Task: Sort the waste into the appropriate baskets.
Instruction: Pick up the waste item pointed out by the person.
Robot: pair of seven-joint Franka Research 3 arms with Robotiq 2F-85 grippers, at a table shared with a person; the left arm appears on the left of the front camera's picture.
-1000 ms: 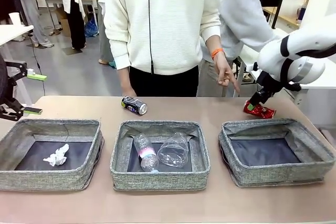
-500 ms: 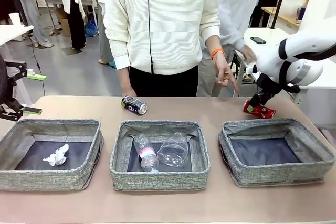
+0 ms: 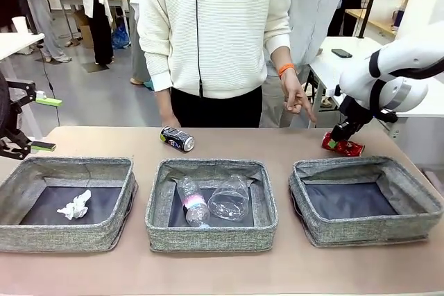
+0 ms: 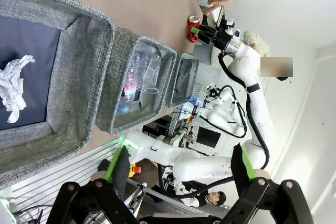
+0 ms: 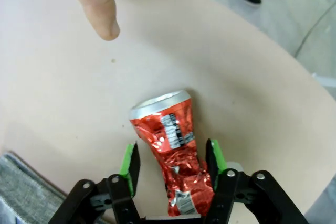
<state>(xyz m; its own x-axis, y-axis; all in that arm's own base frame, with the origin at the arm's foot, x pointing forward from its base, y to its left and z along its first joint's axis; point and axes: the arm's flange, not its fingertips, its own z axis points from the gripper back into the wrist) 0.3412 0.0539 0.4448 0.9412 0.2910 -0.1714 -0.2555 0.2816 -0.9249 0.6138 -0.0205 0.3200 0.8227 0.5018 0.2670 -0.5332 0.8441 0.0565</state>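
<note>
A crushed red can (image 3: 342,146) (image 5: 173,145) lies on the table just behind the right basket (image 3: 361,166). My right gripper (image 3: 338,136) (image 5: 170,153) is down over it. Its green pads stand on either side of the can, with a small gap on each side. A dark blue can (image 3: 177,138) lies behind the middle basket (image 3: 208,166), which holds a pink-labelled bottle (image 3: 192,202) and a crushed clear bottle (image 3: 229,199). In the left basket (image 3: 69,164) lies a white tissue (image 3: 75,206). My left gripper (image 3: 45,124) (image 4: 178,163) hangs open at the table's left edge, holding nothing.
A person in a white top stands at the far side. One hand (image 3: 298,98) points down near the red can, and its fingertip (image 5: 97,3) hovers over the table beyond the can. The right basket's floor is bare.
</note>
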